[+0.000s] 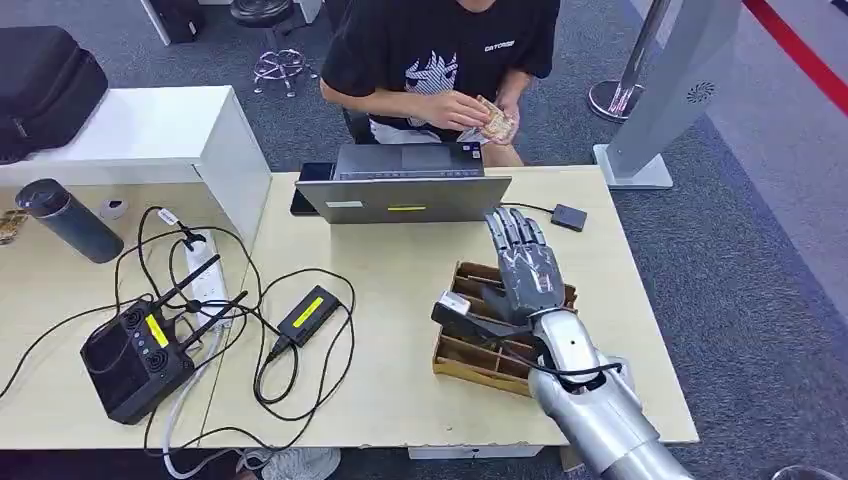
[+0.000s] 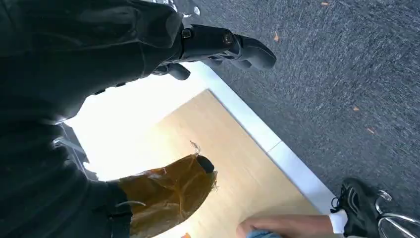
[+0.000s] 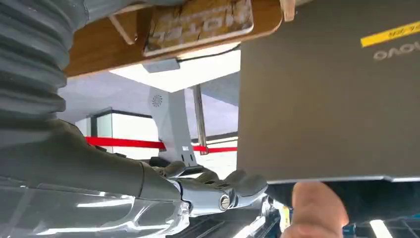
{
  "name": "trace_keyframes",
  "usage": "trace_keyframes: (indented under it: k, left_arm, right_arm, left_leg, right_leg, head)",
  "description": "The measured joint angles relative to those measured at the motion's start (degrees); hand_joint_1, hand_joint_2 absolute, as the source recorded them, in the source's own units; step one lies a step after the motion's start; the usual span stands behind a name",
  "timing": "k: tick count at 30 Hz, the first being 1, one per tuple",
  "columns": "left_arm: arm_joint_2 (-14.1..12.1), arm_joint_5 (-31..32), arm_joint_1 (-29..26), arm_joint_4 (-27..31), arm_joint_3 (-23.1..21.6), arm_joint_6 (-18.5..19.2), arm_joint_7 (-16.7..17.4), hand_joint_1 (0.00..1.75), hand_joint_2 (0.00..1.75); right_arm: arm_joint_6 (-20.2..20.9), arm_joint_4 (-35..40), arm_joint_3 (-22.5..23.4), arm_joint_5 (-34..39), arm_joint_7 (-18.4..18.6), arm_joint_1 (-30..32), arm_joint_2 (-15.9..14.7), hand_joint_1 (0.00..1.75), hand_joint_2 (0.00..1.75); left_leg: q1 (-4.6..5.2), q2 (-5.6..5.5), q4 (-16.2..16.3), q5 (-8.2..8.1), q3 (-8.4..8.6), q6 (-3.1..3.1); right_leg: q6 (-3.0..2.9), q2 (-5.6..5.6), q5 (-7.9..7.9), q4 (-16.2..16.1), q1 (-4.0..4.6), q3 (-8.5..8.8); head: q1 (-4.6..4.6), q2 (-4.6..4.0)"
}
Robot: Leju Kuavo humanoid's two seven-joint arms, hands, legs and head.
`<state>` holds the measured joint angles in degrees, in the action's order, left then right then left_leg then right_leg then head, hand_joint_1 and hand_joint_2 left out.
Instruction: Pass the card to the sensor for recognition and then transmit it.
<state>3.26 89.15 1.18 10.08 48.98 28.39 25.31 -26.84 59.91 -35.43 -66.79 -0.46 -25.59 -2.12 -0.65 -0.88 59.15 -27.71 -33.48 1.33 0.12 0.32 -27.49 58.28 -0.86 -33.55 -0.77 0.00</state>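
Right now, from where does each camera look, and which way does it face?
Head view: high on the robot, facing down at the desk; right robot hand over the wooden box.
Left wrist view: beside the left robot hand, facing carpet.
Right wrist view: behind the right robot hand, facing the laptop.
Head and right wrist views share the laptop.

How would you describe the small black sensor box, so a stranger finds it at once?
Start at the grey laptop on the far side of the wooden table. Follow the thin cable from its right corner to the sensor: a small, flat, black square, lying apart from the brown card box.
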Motion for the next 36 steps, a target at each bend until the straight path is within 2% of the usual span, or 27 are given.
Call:
trace_keyframes:
  k: [1,2,10,14,15,17,20,21,22,23,26,27,33,36]
  left_arm:
    - [0.0,0.0,0.0,0.0,0.0,0.0,0.0,0.00,1.75]
    - [0.0,0.0,0.0,0.0,0.0,0.1,0.1,0.00,1.75]
    - [0.0,0.0,0.0,0.0,0.1,0.1,0.2,0.00,1.75]
    - [0.0,0.0,0.0,0.0,0.1,0.1,0.2,0.00,1.75]
    - [0.0,0.0,0.0,0.0,0.1,0.1,0.2,0.00,1.75]
    - [0.0,0.0,0.0,0.0,0.1,0.1,0.2,0.00,1.75]
    - [0.0,0.0,0.0,0.0,0.1,0.1,0.2,0.00,1.75]
    - [0.0,0.0,0.0,0.0,0.1,0.1,0.2,0.00,1.75]
    - [0.0,0.0,0.0,0.0,0.1,0.1,0.2,0.00,1.75]
    - [0.0,0.0,0.0,0.0,0.1,0.1,0.2,0.00,1.75]
    - [0.0,0.0,0.0,0.0,0.1,0.1,0.2,0.00,1.75]
    - [0.0,0.0,0.0,0.0,0.1,0.1,0.2,0.00,1.75]
    - [0.1,0.0,0.0,0.0,0.1,0.1,0.2,0.00,1.75]
    - [0.1,0.0,0.0,0.0,0.1,0.0,0.0,0.00,1.75]
  right_arm:
    - [0.0,0.4,0.2,-0.1,-0.2,0.2,-0.1,1.34,1.75]
    - [0.1,1.0,0.4,-0.2,-0.5,0.6,-0.2,1.43,1.75]
    - [0.2,4.5,0.7,-1.0,-1.6,3.0,-0.6,1.68,1.75]
    - [0.2,5.2,0.8,-0.7,-1.7,3.3,-0.9,1.73,1.75]
    - [0.1,5.2,0.8,-0.5,-1.8,3.4,-0.9,1.68,1.75]
    - [0.1,5.2,1.0,-0.3,-1.9,3.5,-0.9,1.69,1.75]
    - [0.0,5.2,1.3,0.2,-2.2,3.8,-1.0,1.54,1.75]
    - [0.0,5.2,1.4,0.2,-2.3,3.9,-1.0,1.43,1.75]
    - [0.0,5.2,1.4,0.3,-2.4,4.0,-1.1,0.93,1.75]
    - [0.0,5.2,1.5,0.3,-2.5,4.1,-1.2,0.68,1.75]
    - [-0.2,5.2,1.9,0.7,-2.8,4.2,-1.3,0.68,1.75]
    - [-0.2,5.3,2.1,0.8,-2.8,4.2,-1.4,0.00,1.75]
    - [-0.6,5.5,2.6,1.2,-3.0,4.8,-1.4,0.00,1.75]
    - [-2.1,6.3,3.2,1.7,-3.3,5.3,-1.4,0.00,1.75]
  left_leg:
    - [0.00,0.01,0.0,0.00,0.01,0.00]
    - [0.00,0.01,0.0,0.00,0.01,0.00]
    - [0.00,0.01,0.0,-0.01,0.00,0.00]
    - [0.00,0.02,0.0,-0.01,0.00,0.00]
    - [0.00,0.02,0.0,-0.01,0.00,0.00]
    - [0.00,0.01,0.0,0.00,0.00,0.00]
    - [0.00,0.01,0.0,-0.01,0.00,0.00]
    - [0.00,0.01,0.0,-0.01,0.00,0.00]
    - [0.01,0.01,0.0,-0.01,0.00,0.00]
    - [0.01,0.01,0.0,-0.01,0.00,0.00]
    - [0.01,0.02,0.0,-0.01,0.00,-0.01]
    - [0.01,0.02,0.0,-0.01,0.01,-0.01]
    - [0.00,0.02,0.0,-0.01,0.01,-0.01]
    - [0.01,0.02,0.0,-0.01,0.01,-0.01]
  right_leg:
    - [0.00,0.01,0.00,0.0,0.00,0.00]
    - [0.00,0.02,0.00,0.0,0.00,0.00]
    - [0.00,0.02,-0.01,0.0,0.00,-0.02]
    - [0.00,0.02,0.00,0.0,0.00,-0.02]
    - [0.00,0.02,0.00,0.0,0.00,-0.02]
    - [0.00,0.02,0.00,0.0,0.00,-0.01]
    - [0.00,0.02,0.00,0.0,0.00,-0.01]
    - [0.00,0.02,0.00,0.0,0.00,-0.02]
    - [0.00,0.02,0.00,0.0,0.00,-0.01]
    - [0.00,0.02,0.00,0.0,-0.01,-0.02]
    - [0.00,0.02,-0.01,0.0,-0.01,-0.02]
    - [0.00,0.02,-0.01,0.0,-0.01,-0.02]
    - [0.00,0.02,0.00,0.0,0.00,-0.01]
    - [0.00,0.02,0.00,0.0,-0.01,-0.01]
  head:
    - [0.00,0.00]
    - [0.00,0.00]
    - [0.00,0.00]
    - [0.00,0.00]
    - [0.00,0.00]
    - [0.00,0.00]
    - [0.00,0.00]
    - [0.00,0.00]
    - [0.00,0.00]
    - [0.00,0.00]
    - [0.00,0.00]
    - [0.00,0.00]
    - [0.00,0.00]
    - [0.00,0.00]
